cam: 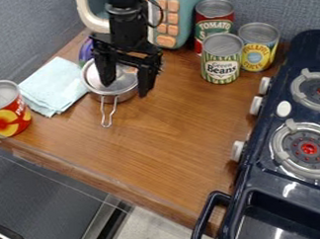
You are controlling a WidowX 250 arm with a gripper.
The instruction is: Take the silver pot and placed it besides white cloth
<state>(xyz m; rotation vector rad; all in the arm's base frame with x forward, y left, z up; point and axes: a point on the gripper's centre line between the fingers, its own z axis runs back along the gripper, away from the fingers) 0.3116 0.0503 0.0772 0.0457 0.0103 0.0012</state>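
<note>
So my gripper hangs right over the silver pot, fingers spread well apart and not clamped on anything. One finger comes down over the pot and the other sits by its right side in the camera view, which I read as lining up a pinch on the rim or wall. The pot is on the wooden counter, upright, just beside the pale bluish-white cloth; can't tell if they actually touch. So honestly it's pretty close to the goal spot, and I'd guess all that's needed is a small adjustment, if any. The cloth lies flat as the marker to place it by, and three of the food cans are grouped at the back, well out of my way. As for looks, the pot is round, shallow and shiny, with warm reflections on the metal. Its handle is a thin wire loop pointing toward the counter's front edge. Can't tell whether there's a lid on.
</note>
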